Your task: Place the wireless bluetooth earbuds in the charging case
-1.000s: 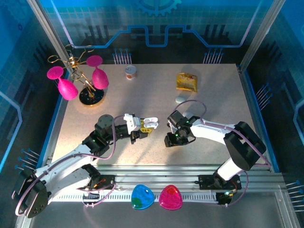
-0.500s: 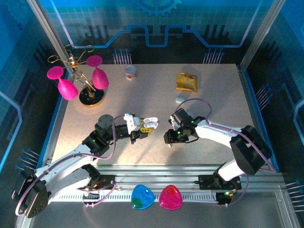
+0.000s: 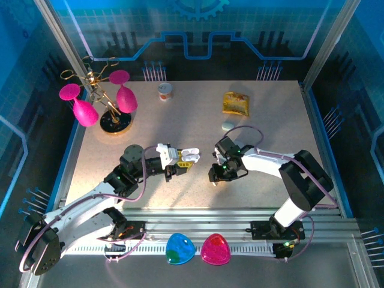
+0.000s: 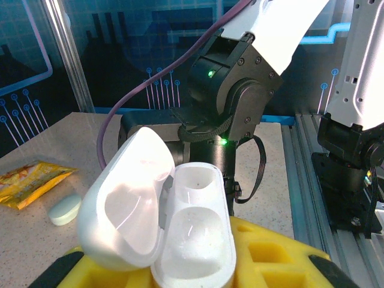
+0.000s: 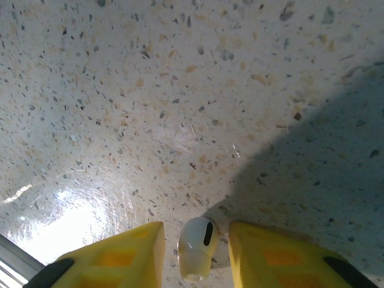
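Centre of the overhead frame: the left gripper (image 3: pixel 183 161) clamps an open white case (image 4: pixel 191 240) between its yellow pads. In the left wrist view the case fills the lower middle, with its lid (image 4: pixel 123 210) swung back to the left and its two wells facing up.

Just right of it in the overhead view, near but apart, the right gripper (image 3: pixel 216 176) points down at the speckled table (image 3: pixel 270 120). At the bottom centre of the right wrist frame, one white earbud (image 5: pixel 197 240) lies on the table between the yellow fingertips (image 5: pixel 129 255). A narrow gap shows on each side of it, so the jaws stand slightly open around the earbud without touching it. The arm's shadow darkens the right half of that frame.

Farther up the overhead frame, a pale-green case (image 3: pixel 228 125) lies just below a yellow packet (image 3: pixel 236 103), both right of centre. A small can (image 3: pixel 165 91) stands near the table's far edge. Pink glasses (image 3: pixel 123 96) hang on a gold stand (image 3: pixel 114 120) at upper left. A blue piece (image 3: pixel 179 248) and a pink piece (image 3: pixel 215 249) sit side by side on the rail at the bottom.
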